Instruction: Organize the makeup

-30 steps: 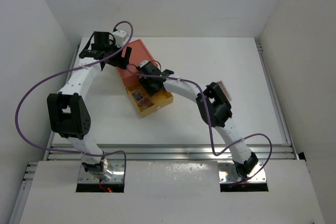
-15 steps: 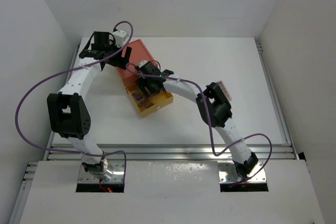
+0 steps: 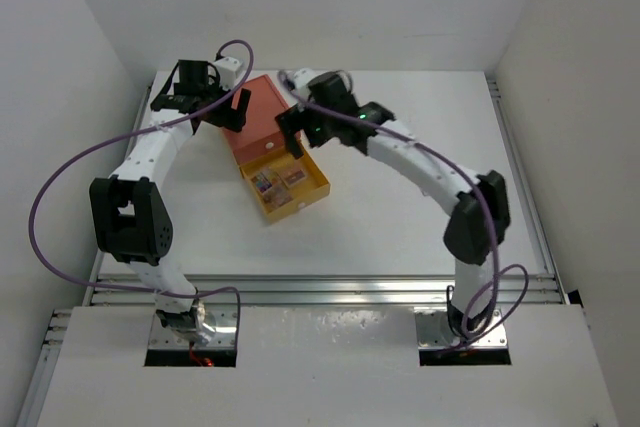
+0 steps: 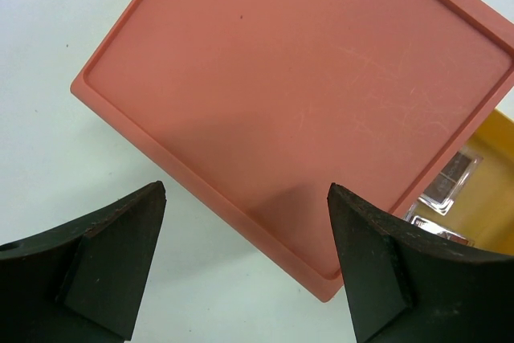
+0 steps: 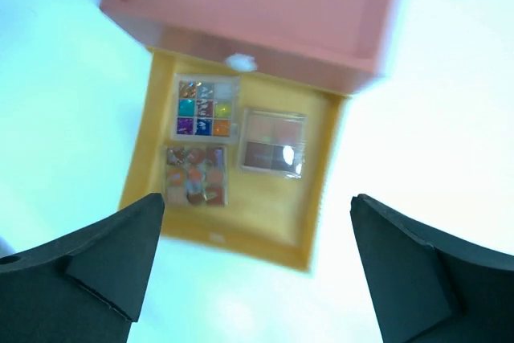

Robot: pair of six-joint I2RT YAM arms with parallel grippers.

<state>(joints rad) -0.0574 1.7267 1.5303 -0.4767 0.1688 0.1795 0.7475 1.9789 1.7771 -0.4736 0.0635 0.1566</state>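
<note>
Orange box sits left of centre on the table, with its yellow drawer pulled out toward the arms. Three palettes lie flat in the drawer, side by side, none stacked: multicoloured palette, pink-and-brown palette, brown-toned palette. No brushes or pencils show in any view, either in the drawer or on the table. My read: one more palette on the right of the table has to go in the drawer, and then what's left is pushing the drawer shut, plus any sticks that are out of frame.

Right gripper is wide open and empty. It hangs above the drawer and touches nothing; its wrist view is blurred. Left gripper is also spread wide with nothing between the fingers. It is poised over the box's lid near one edge, and it doesn't touch the lid.
</note>
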